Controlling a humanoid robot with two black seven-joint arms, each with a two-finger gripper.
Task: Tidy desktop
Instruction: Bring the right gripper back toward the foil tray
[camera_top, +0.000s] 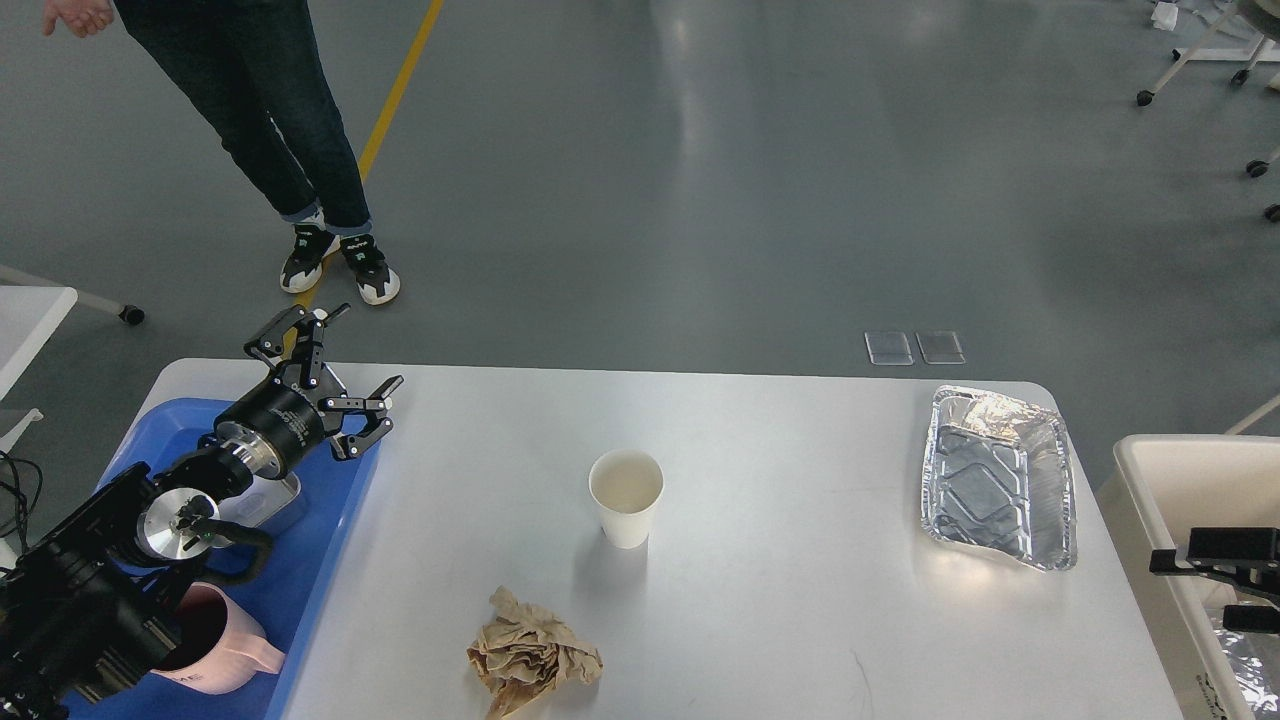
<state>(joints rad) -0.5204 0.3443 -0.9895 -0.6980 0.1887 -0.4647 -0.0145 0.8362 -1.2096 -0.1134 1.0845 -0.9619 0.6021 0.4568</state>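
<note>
The desktop (780, 620), a wide white top, fills the lower frame from about eight o'clock round to four, and the tidying looks only partly done. The blue tray (335, 560) at its eight o'clock edge already holds a pink pitcher (225, 640) and a metal tin (275, 500) half hidden behind the arm. The cream bin (1165, 500) at four o'clock, beside the table, shows crinkled foil inside, its other contents hidden. Still out on the top are the foil pan (1000, 490) at three o'clock, empty and dented, the crumpled brown paper (530, 655) at six, and the white paper cup (626, 495) near centre, upright and apparently empty. The left gripper (340, 385) hangs over the tray's far corner at nine o'clock, fingers spread wide, holding nothing. The right gripper (1215, 580) shows only as dark parts over the bin; I cannot tell its spread.
</note>
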